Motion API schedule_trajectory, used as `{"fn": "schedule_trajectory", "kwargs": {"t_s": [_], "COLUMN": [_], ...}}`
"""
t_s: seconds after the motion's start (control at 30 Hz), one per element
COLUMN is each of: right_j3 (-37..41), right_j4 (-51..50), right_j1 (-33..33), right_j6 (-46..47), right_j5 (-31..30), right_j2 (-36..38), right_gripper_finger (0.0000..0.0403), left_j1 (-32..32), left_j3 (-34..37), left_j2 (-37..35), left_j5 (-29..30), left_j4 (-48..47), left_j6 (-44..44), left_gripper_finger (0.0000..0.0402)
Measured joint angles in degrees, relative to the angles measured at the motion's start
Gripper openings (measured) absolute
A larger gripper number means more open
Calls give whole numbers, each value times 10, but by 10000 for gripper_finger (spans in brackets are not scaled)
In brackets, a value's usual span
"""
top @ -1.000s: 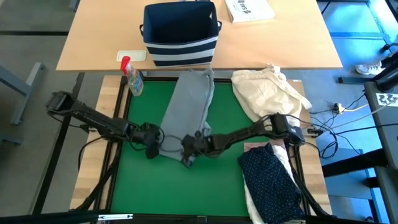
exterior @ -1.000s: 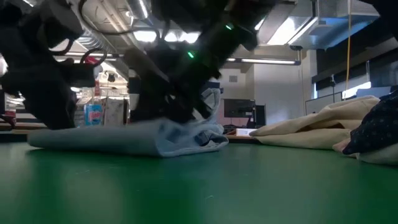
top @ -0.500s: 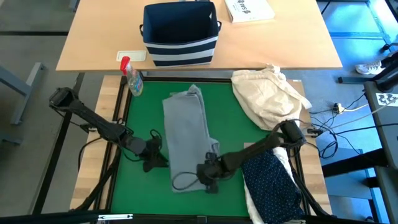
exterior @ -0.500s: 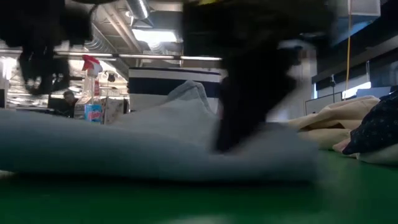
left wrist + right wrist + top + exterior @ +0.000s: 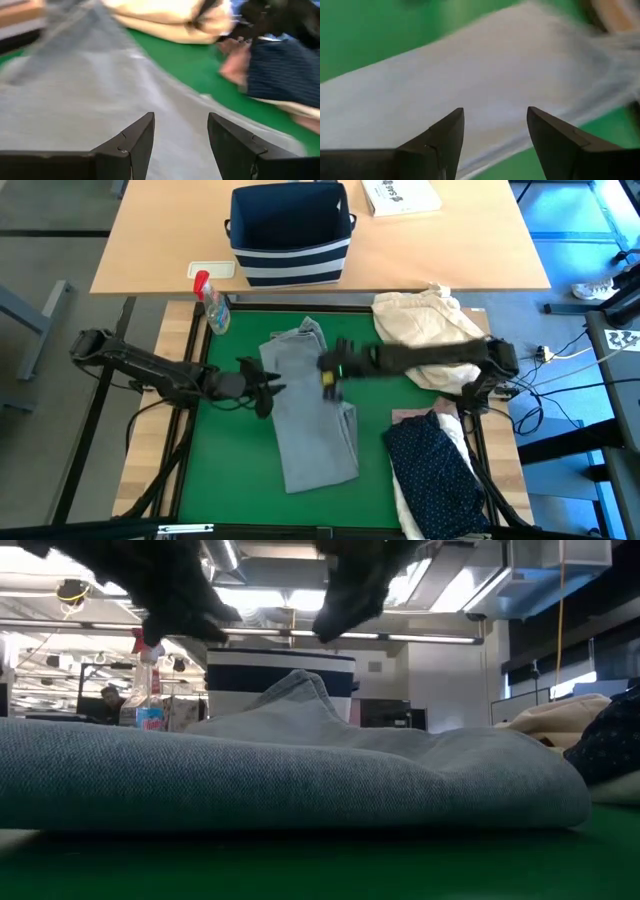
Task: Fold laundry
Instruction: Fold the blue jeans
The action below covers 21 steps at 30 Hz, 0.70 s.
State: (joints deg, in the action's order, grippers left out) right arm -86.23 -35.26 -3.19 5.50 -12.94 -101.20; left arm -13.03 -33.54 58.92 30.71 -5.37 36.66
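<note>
both arms reaching inward over the table, jaws apart and empty

the left arm comes in from nine o'clock, stretched almost level, its left gripper [image 5: 268, 388] pointing toward three o'clock with fingers [image 5: 131, 145] spread. the right arm folds back from four o'clock and runs toward nine, its right gripper [image 5: 330, 367] just past centre toward twelve, fingers [image 5: 442, 137] parted, nothing between them.

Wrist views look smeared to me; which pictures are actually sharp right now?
High view: sharp, grey jeans crisp on the green mat. Low view: jeans weave sharp up close, arms overhead dark and blurred. Left wrist view: cloth motion-smeared, left claw sharp. Right wrist view: likewise smeared behind the right claw.
</note>
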Motion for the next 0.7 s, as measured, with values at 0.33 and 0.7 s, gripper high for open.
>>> {"fn": "schedule_trajectory", "kwargs": {"t_s": [0.33,0.7], "right_j3": [1,1], "right_j4": [164,134], "right_j1": [219,281], "right_j6": [-60,-59], "right_j5": [87,43], "right_j2": [-83,-193], "right_gripper_finger": [218,218], "left_j1": [144,184], "left_j3": [73,119], "left_j2": [61,159], "left_j5": [-27,-85], "left_j4": [43,59], "left_j6": [-28,-43], "left_gripper_finger": [179,179]}}
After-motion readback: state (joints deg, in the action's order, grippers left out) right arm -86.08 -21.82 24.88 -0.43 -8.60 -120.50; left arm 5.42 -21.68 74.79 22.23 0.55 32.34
